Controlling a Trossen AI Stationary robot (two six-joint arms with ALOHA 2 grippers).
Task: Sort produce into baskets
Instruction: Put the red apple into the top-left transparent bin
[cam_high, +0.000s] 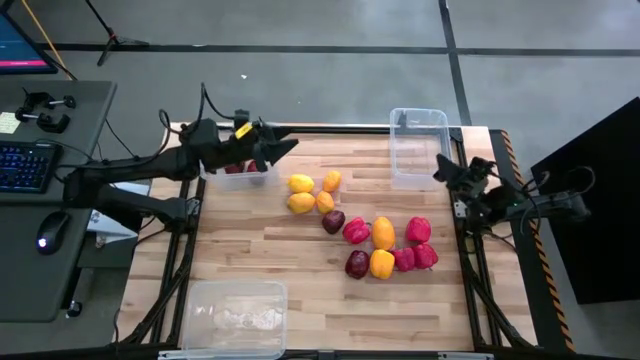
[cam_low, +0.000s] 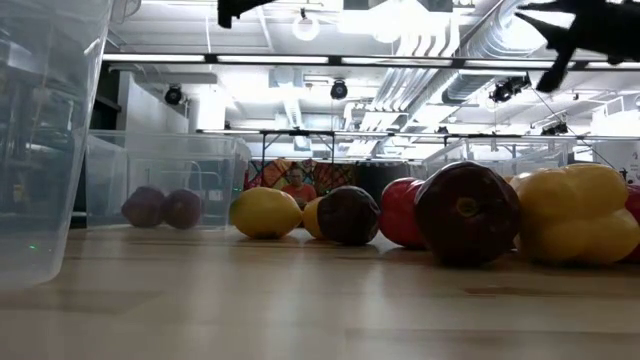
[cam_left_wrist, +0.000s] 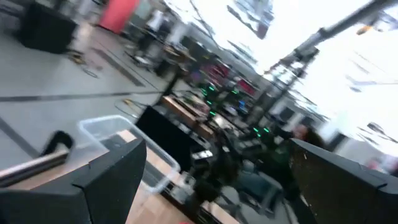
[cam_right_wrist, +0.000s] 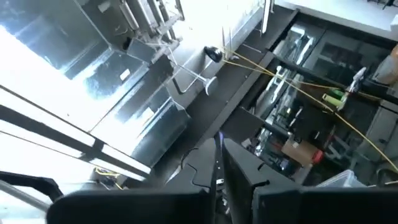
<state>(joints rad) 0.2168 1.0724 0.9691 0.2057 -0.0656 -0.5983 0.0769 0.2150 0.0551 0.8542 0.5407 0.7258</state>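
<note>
The left pincer (cam_high: 283, 147) is seen in the upper left-centre of the high view, fingers spread and empty, raised beside the clear rectangular plastic tub (cam_high: 240, 172) at the upper left edge of the pale wooden worktop (cam_high: 250, 250). Two dark maroon round fruits (cam_low: 163, 208) are noted inside that tub in the low view. The right pincer (cam_high: 443, 170) is held at the right edge of the worktop, fingers pressed together on nothing, next to a second clear tub (cam_high: 418, 145) at the upper right, which appears empty. A third clear tub (cam_high: 235, 318) is seen at the lower left, with no produce made out in it. The unsorted produce is gathered at the frame centre: yellow-orange lemons (cam_high: 301, 184) toward the upper left of the heap, a maroon fruit (cam_high: 333, 221) in the middle, and glossy red bell peppers (cam_high: 418, 230) and yellow bell peppers (cam_high: 382, 232) to the lower right. Sorting is judged to be at an early stage. Risk: pieces in the heap are touching, so neighbours could be nudged and rounded fruit set rolling toward the worktop edge when spread fingers are lowered between them. Glossy pepper skin is judged liable to slip in a shallow pinch.
</note>
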